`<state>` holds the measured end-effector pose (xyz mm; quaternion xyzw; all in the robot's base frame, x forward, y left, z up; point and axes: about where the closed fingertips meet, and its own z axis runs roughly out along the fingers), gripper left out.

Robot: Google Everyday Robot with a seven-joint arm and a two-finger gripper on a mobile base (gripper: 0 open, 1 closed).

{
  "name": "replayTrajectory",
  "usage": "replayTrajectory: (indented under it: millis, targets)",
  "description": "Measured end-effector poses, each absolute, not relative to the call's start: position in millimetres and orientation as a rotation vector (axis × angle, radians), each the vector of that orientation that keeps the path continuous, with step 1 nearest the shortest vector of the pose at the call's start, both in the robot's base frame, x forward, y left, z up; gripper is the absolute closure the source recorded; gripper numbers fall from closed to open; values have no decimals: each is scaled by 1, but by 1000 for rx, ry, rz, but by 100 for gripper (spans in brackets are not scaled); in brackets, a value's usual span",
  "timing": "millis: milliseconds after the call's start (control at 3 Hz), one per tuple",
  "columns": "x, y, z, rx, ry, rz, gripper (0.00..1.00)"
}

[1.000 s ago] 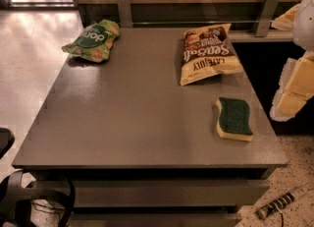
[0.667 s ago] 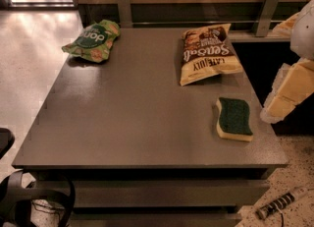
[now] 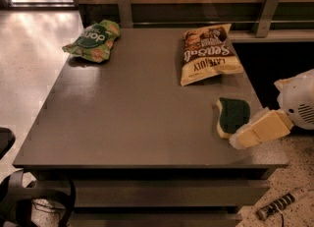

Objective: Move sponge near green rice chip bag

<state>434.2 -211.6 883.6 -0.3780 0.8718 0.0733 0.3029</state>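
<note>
Closing on the sponge (image 3: 233, 115)

Finds the gripper (image 3: 241, 138) lower and further onto the table (image 3: 132, 118) than a second ago, right at the sponge's front corner; it is open and empty. Leaves the sponge unmoved by the right edge, well apart from the green bag (image 3: 91, 41)

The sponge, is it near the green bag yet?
Nothing done yet: the sponge lies at the right edge of the table, far from the green rice chip bag at the back left corner. In hand: the gripper is low beside the sponge's near right corner. Left: grab it, carry it across, set it by the bag.
</note>
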Motion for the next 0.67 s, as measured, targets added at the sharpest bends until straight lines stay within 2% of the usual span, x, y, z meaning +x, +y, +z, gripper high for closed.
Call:
replayTrajectory:
  millis: [667]
  targets:
    - [467, -209, 835, -646, 2170, 292, 0]
